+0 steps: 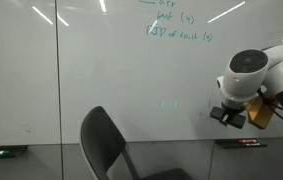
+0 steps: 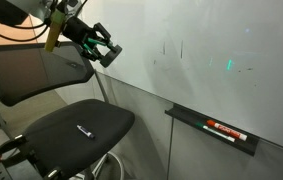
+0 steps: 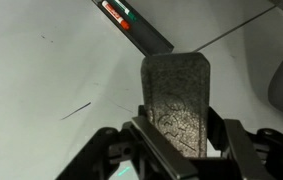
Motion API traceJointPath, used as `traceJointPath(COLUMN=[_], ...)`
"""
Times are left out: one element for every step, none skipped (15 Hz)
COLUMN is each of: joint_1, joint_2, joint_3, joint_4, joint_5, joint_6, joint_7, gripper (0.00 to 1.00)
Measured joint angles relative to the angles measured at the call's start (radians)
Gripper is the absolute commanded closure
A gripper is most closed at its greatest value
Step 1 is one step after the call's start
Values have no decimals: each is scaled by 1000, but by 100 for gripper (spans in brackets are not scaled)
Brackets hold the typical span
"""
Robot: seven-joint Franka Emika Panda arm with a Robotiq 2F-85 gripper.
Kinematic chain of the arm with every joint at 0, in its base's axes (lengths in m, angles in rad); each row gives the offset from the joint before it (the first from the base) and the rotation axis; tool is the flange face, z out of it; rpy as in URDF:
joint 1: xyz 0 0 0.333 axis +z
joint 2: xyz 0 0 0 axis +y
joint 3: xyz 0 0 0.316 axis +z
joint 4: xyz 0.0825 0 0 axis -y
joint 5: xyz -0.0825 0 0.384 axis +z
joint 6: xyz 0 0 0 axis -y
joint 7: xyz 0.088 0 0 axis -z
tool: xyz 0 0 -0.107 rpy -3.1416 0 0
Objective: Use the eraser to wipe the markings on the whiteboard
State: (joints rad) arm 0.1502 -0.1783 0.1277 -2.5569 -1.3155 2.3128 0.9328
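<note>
In the wrist view my gripper [image 3: 176, 138] is shut on the eraser [image 3: 179, 85]. The eraser's dark grey speckled face points at the camera and sticks out past the fingers toward the whiteboard [image 3: 41, 70]. The large glossy whiteboard [image 1: 101, 60] carries green handwriting [image 1: 176, 30] at the upper right. My gripper [image 1: 229, 115] is close to the board, well below that writing. In an exterior view the gripper [image 2: 105, 47] hovers by the whiteboard [image 2: 221, 40] above a chair. Faint marks [image 2: 171, 48] lie on the board to its right. I cannot tell whether the eraser touches the board.
A dark marker tray [image 2: 216, 128] with red and green markers hangs on the board below the gripper, also in the wrist view [image 3: 131, 25] and an exterior view [image 1: 241, 143]. A black office chair [image 1: 106, 145] [image 2: 71, 125] stands in front, with a small marker [image 2: 84, 129] on its seat.
</note>
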Motion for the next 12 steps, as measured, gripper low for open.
traceJointPath(joint_1=[-8, -15, -21, -26, -31, -35, -38, -41, -47, -55, -65, -76], joint_2=[20, 42, 68, 97, 129, 162, 195, 227, 259, 290, 320, 350], joint_3=[-1, -3, -5, -8, -12, -16, -22, -28, -34, -40, -45, -49], joint_4=[9, 22, 42, 66, 95, 125, 155, 186, 214, 241, 267, 292], joint_5=[-40, -86, -136, -194, -250, -307, -364, -424, -485, -544, -605, -664], joint_6=[1, 1, 2, 2, 5, 10, 15, 21, 27, 32, 34, 35], joint_7=[77, 154, 230, 307, 384, 457, 528, 603, 679, 756, 832, 905], gripper=[68, 68, 68, 68, 68, 68, 68, 68, 68, 68, 68, 68])
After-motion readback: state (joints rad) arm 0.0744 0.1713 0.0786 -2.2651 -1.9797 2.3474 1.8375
